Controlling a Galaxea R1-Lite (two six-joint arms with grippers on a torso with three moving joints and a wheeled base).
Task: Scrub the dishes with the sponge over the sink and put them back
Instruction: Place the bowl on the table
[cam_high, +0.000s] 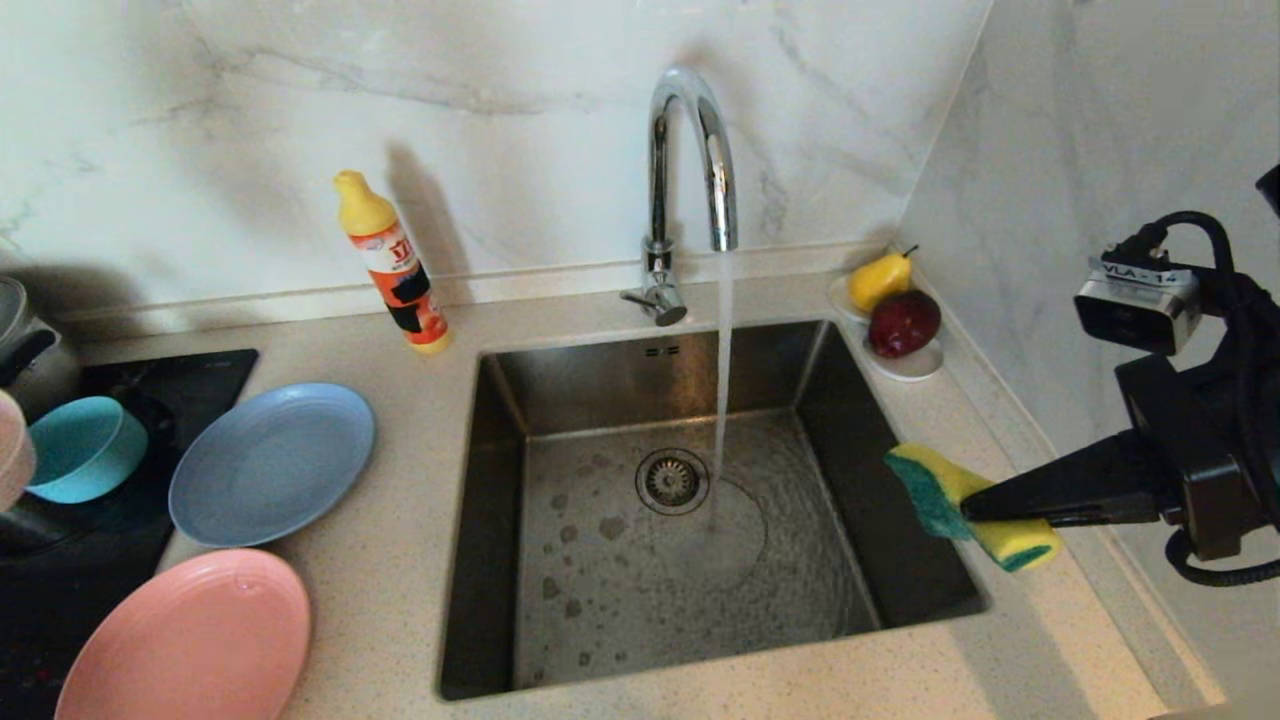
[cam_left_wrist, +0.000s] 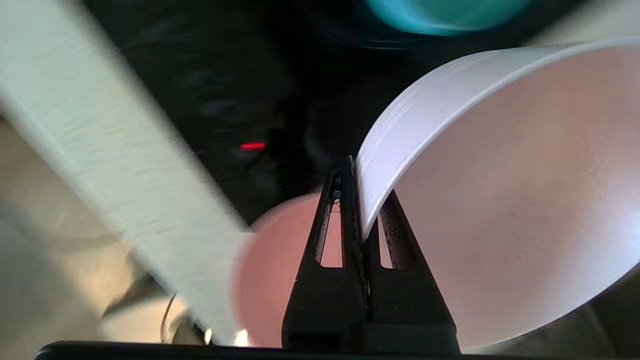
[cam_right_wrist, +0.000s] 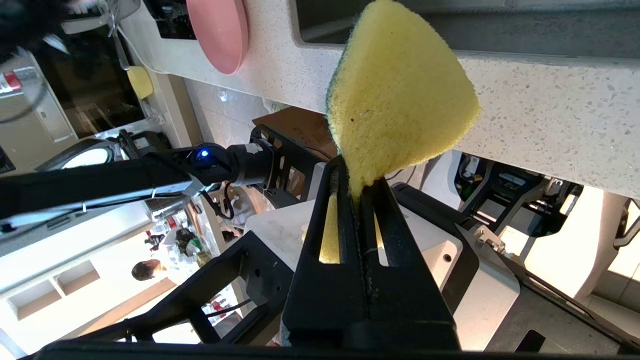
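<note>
Right gripper (cam_high: 985, 505): black fingers pinched on yellow foam sponge with green scouring face (cam_high: 965, 505), held above right rim of square brushed stainless steel sink (cam_high: 500, 480).
Left gripper (cam_left_wrist: 359, 210): fingers clamped on rim of pale pink-white bowl (cam_left_wrist: 500, 190), at far left over black cooktop (cam_high: 120, 380).
Chrome gooseneck faucet (cam_high: 690, 150) running; stream lands beside round drain strainer (cam_high: 671, 481).
Left counter: teal bowl (cam_high: 85, 447), large blue plate (cam_high: 272, 463), large pink plate (cam_high: 190, 640).

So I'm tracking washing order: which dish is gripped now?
The pale pink bowl, rim pinched by the left gripper; the other dishes lie ungripped.
</note>
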